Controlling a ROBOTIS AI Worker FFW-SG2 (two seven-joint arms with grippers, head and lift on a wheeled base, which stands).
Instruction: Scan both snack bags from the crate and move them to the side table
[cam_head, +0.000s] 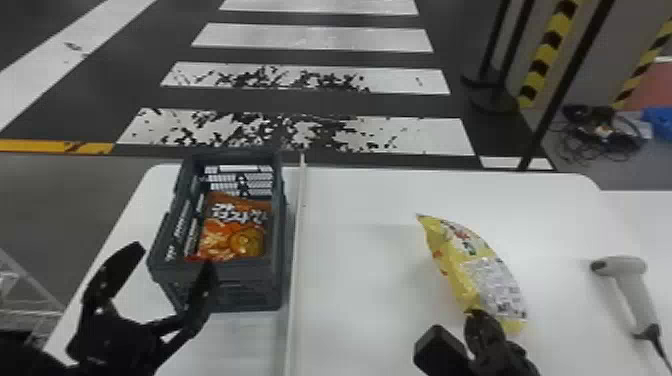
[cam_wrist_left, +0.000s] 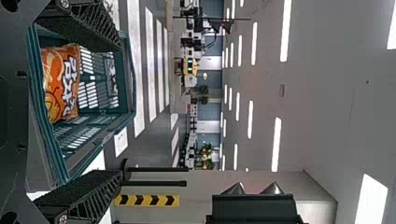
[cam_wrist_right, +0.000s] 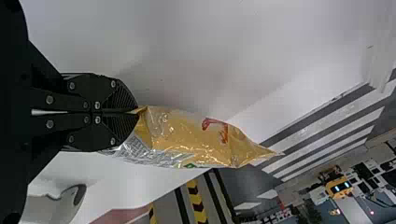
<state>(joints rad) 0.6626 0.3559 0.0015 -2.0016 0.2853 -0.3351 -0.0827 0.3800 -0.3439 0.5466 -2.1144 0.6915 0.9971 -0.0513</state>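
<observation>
In the head view, my left gripper (cam_head: 172, 257) stands open at the near side of the grey crate (cam_head: 227, 287), one finger by its near rim. An orange snack bag (cam_head: 237, 225) lies inside the crate. My right gripper (cam_head: 467, 325) holds the near end of a yellow snack bag (cam_head: 465, 270) over the white table. In the left wrist view, the left gripper (cam_wrist_left: 100, 109) has its fingers wide apart, with the orange bag (cam_wrist_left: 60, 81) between them in the crate. In the right wrist view, the right gripper (cam_wrist_right: 135, 112) is shut on one end of the yellow bag (cam_wrist_right: 201, 137).
A handheld scanner (cam_head: 627, 285) with a cable lies on the table at the right. A thin pale divider (cam_head: 297, 240) runs along the tabletop (cam_head: 360, 260) just right of the crate. Black posts and a striped barrier stand beyond the table.
</observation>
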